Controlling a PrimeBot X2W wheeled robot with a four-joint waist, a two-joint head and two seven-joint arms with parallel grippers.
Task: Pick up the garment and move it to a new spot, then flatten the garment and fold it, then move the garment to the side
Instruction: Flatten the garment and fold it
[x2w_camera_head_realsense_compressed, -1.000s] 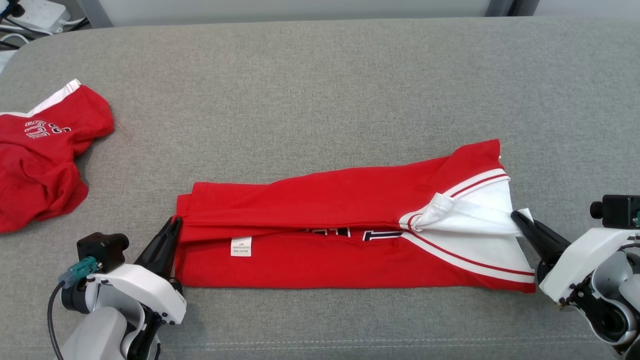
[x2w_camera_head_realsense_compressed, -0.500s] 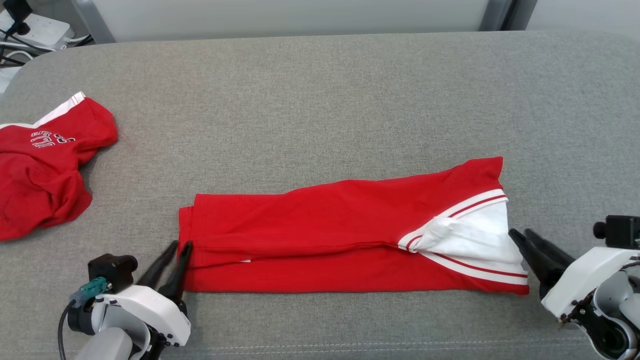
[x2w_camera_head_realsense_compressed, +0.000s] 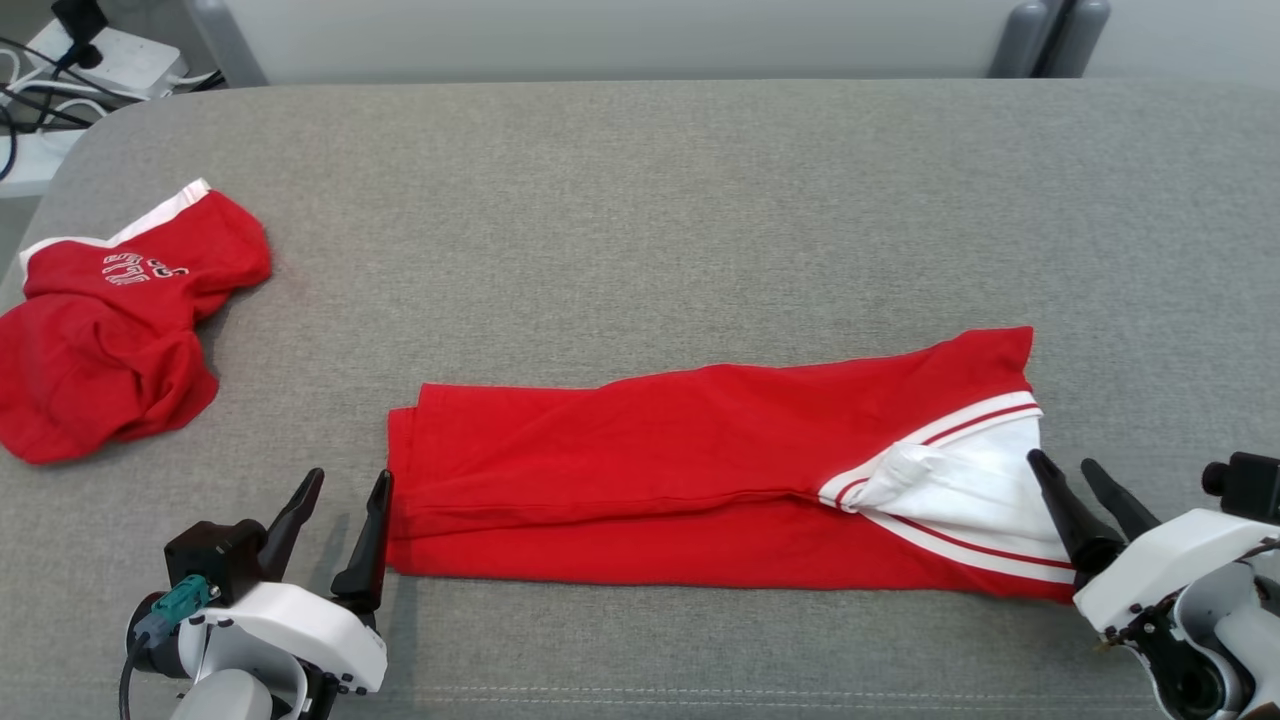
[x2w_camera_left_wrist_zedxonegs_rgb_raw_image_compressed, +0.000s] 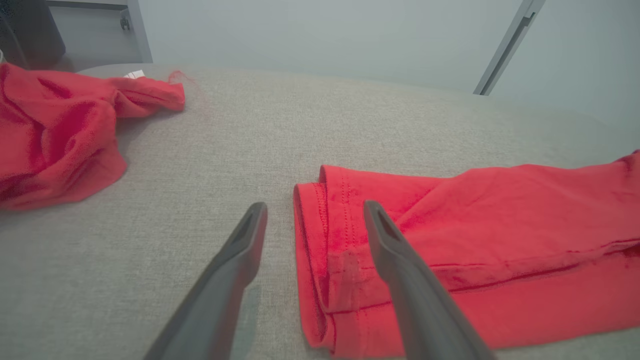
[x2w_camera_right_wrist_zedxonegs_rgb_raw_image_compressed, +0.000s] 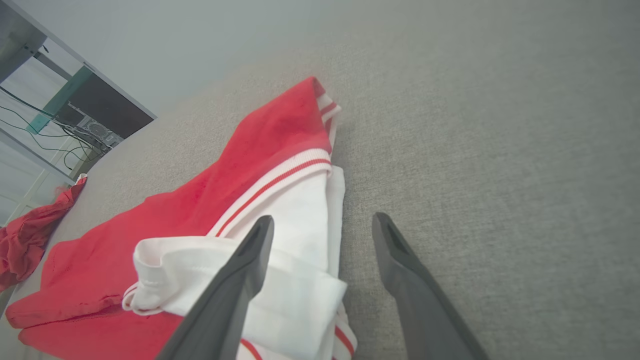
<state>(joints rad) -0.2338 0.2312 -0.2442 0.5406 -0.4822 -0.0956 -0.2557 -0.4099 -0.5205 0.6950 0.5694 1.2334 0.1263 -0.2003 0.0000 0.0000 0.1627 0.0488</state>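
While the grey padded surface (x2w_camera_head_realsense_compressed: 640, 200) takes up most of the head view, the garment (x2w_camera_head_realsense_compressed: 680, 470) lies on its near half, toward 6 o'clock, as a long red band folded lengthwise. Its long axis runs from 9 o'clock to 3 o'clock, with the right end tipped slightly toward 2 o'clock. A second red garment (x2w_camera_head_realsense_compressed: 110, 340) sits crumpled far out at 9 o'clock, well apart from the band.

The left gripper (x2w_camera_head_realsense_compressed: 348, 477) stands at the band's 9 o'clock end by the near corner. Its jaws are spread and empty, with the fingers aimed at about 12 o'clock. In the left wrist view the stitched hem (x2w_camera_left_wrist_zedxonegs_rgb_raw_image_compressed: 320, 235) falls between the two fingers, and whether the inner finger touches cloth I cannot tell.

The right gripper (x2w_camera_head_realsense_compressed: 1062, 462) mirrors it at the 3 o'clock end, jaws likewise spread and holding nothing, fingers aimed at about 11 o'clock. One finger hangs over the white sleeve panel (x2w_camera_head_realsense_compressed: 960, 490) and the other over bare surface.

Each arm is equally near its own end, so a crosswise fold probably means carrying one end along the long axis to the other.
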